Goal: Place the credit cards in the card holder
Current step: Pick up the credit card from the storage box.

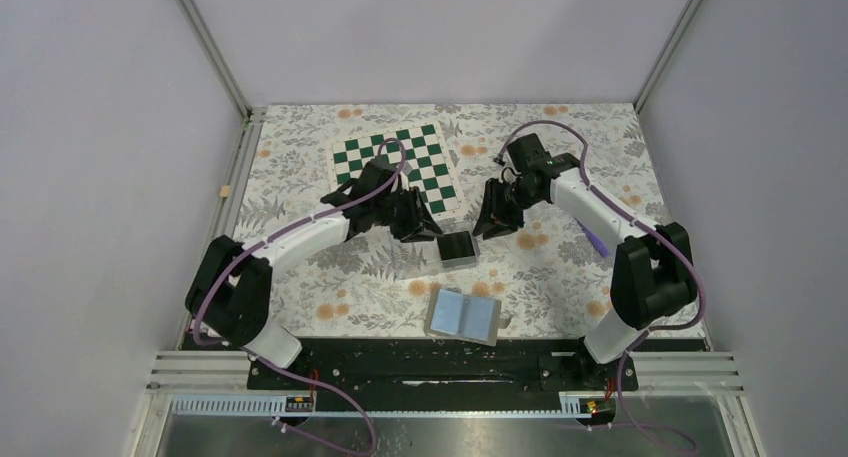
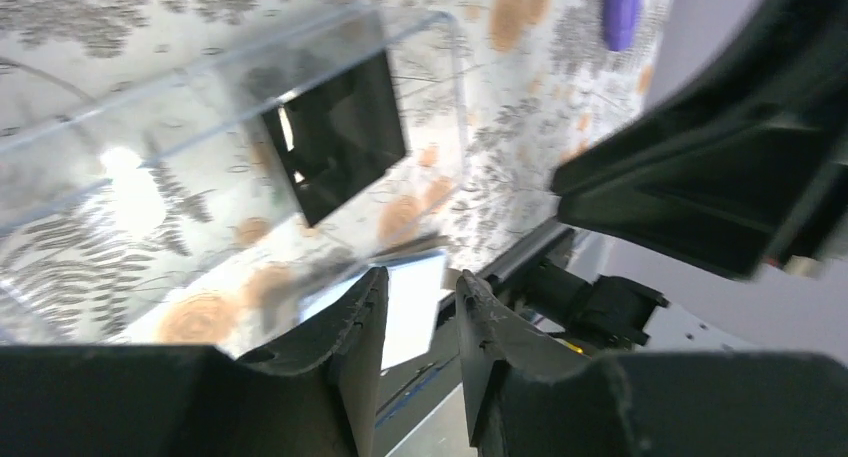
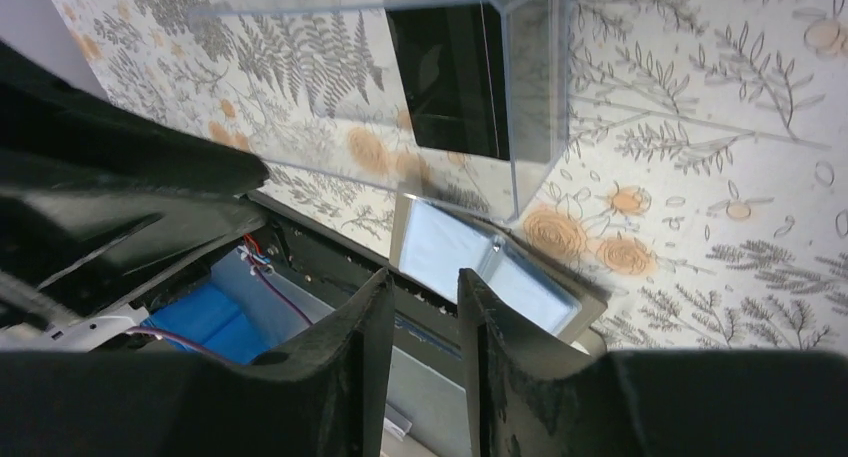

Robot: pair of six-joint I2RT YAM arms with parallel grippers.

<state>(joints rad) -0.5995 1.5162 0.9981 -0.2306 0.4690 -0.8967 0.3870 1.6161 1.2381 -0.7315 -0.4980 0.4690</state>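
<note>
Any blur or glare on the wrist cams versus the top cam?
Left wrist: smeared throughout, with a white glare patch on the card holder wall, and the black card inside it has soft edges. Right wrist: sharper, with crisp holder edges and tablecloth print. Top external: even, diffuse light, faint shadows, all in focus.

Your two arms are the same build: white tube links on the left arm (image 1: pixel 300 239) and the right arm (image 1: pixel 598 209), with chunky black joint housings (image 1: pixel 232 292) down low. A purple cable (image 1: pixel 372 180) runs along the outside of each one. Your left gripper (image 1: pixel 430 231) and right gripper (image 1: pixel 488 226) are matte black all over. Up close the fingers (image 2: pixel 352 322) are thick wedges with rough, toothy inner edges. Both bases are bolted to a black plate (image 1: pixel 430 363).
</note>
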